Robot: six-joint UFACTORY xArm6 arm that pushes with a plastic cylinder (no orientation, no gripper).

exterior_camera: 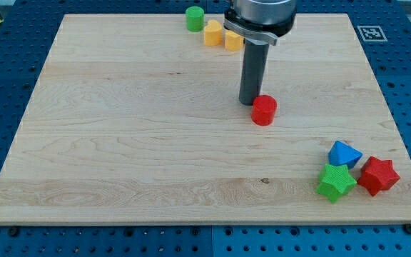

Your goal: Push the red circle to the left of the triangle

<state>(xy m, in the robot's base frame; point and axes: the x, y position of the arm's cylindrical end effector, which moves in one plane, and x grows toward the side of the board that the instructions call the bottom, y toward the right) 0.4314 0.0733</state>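
Observation:
The red circle [264, 110] is a short red cylinder standing a little right of the board's middle. My tip [249, 103] rests on the board just to its upper left, touching or nearly touching it. The blue triangle [344, 154] lies near the view's bottom right, well to the lower right of the red circle.
A green star [335, 183] and a red star [377, 176] sit just below the blue triangle. A green cylinder [195, 18] and two yellow blocks [212, 33] [233, 41] cluster at the view's top, partly behind the arm. The wooden board [120, 143] lies on a blue perforated table.

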